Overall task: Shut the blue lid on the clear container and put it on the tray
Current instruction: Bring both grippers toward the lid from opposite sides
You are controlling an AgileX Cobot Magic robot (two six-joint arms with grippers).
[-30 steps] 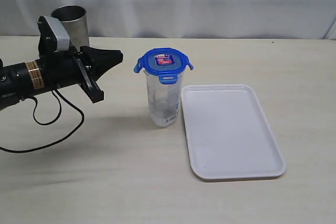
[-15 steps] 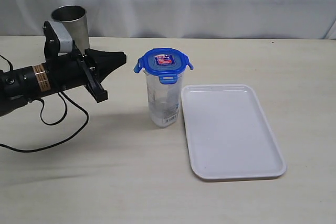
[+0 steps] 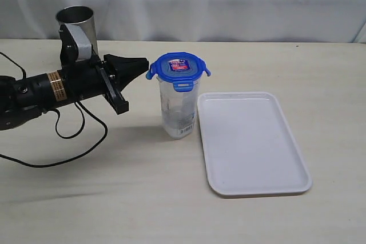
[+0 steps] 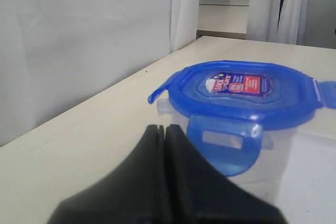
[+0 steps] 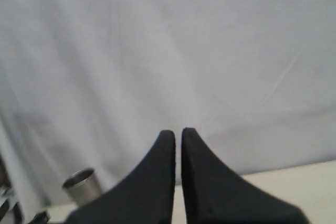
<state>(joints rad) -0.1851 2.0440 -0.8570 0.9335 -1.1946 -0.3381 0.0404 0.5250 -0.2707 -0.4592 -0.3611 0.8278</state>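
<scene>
The exterior view shows the clear container (image 3: pixel 178 115) standing up straight on the table (image 3: pixel 143 198). The blue lid (image 3: pixel 178 70) sits on top of it. The side flaps of the lid stick out, so I think they are not all snapped down yet.

The tray (image 3: pixel 251 147) lies flat just beside the container, on the side away from the left arm. It holds nothing. I think it is put that near so the container only needs a short lift to get onto it.

The left gripper (image 3: pixel 143 66) is just beside the container, level with the lid. Its tip points at the nearest flap and looks almost touching it. Its two black fingers (image 4: pixel 176 145) are pressed together and hold nothing. I think it is closed like that so it can push the flap down like one fat finger.

The right gripper (image 5: pixel 178 132) is not near the container. It faces the white curtain, its fingers are nearly together with a thin gap, and it holds nothing. A steel tumbler (image 3: pixel 77 24) stands well apart from the container, behind the left arm.

A second ago the left gripper was farther from the container. Now it has slid closer to the lid. The container, lid and tray have not moved.
</scene>
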